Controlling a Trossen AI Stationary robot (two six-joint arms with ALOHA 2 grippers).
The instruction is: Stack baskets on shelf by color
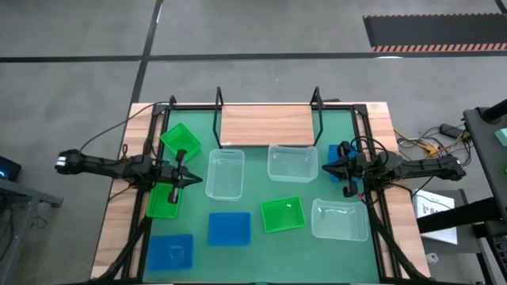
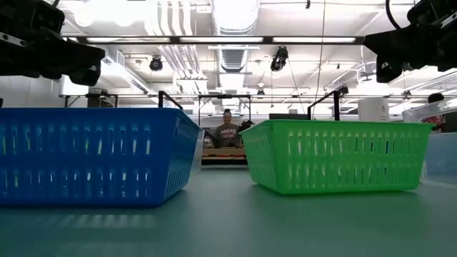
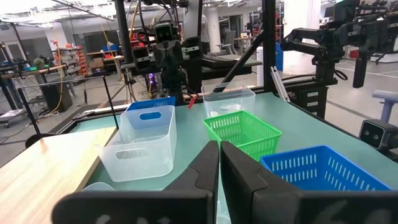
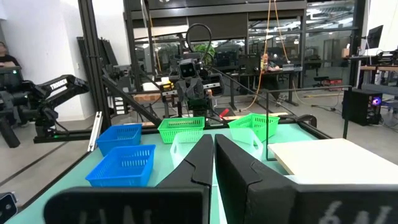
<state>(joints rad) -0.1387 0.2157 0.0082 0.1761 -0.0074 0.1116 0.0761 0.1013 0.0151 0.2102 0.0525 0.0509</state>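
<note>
We have not started: the shelf [image 1: 267,125] at the top middle is bare, and all the baskets [image 1: 224,174] sit on the green mat [image 1: 261,245] below it. Our left gripper [image 1: 192,180] and right gripper [image 1: 323,168] are closed and hold nothing

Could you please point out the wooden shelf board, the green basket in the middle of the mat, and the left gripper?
shelf board [image 1: 267,125]: high view, centre of the board.
green basket [image 1: 283,214]: high view, its floor.
left gripper [image 1: 196,180]: high view, shut fingertips.
</note>
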